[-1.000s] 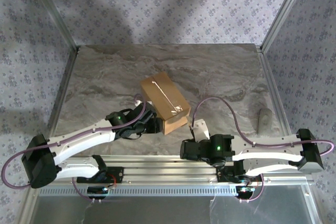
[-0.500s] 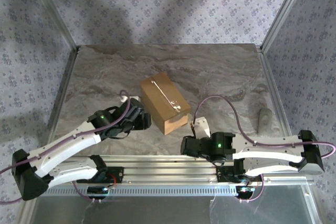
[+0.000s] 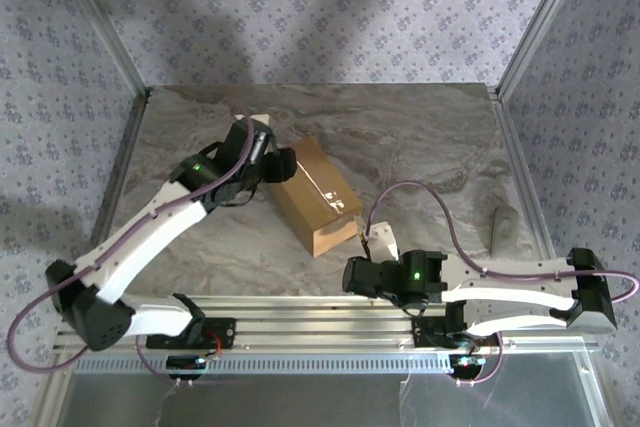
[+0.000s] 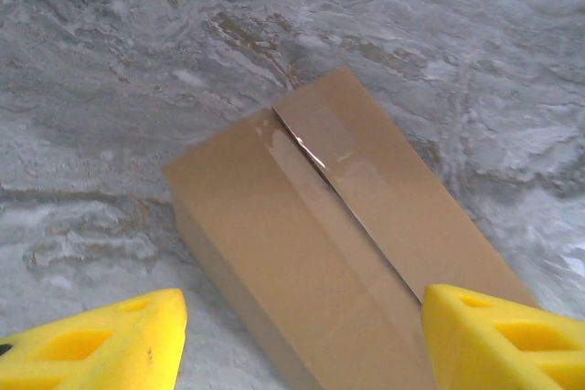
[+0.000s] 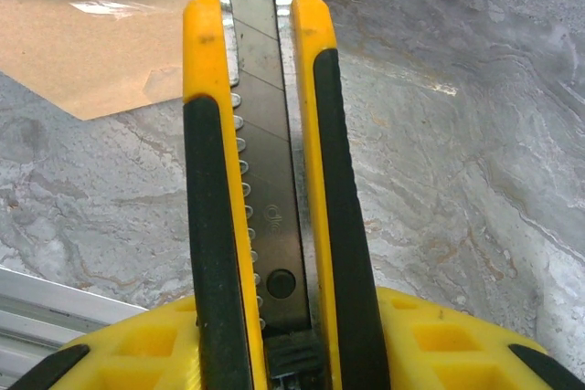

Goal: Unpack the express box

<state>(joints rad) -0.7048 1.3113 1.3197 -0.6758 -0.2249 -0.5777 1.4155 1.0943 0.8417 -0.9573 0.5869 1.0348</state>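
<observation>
So the express box [image 3: 312, 192] is sitting about mid-table [image 3: 420, 137], flaps flat, lying on a diagonal: its long axis runs from far-left to near-right, and the tape seam [image 4: 320, 203] follows that same line. The left fingers [image 4: 110, 340] are spread wide with nothing in them, up over the far-left end of the box. The right fingers [image 5: 439, 335] are pinching the utility knife [image 5: 265, 180], blade out, pointing toward the box's near-right corner.

The knife [image 5: 265, 180] is just before the express box [image 3: 315, 197].
</observation>
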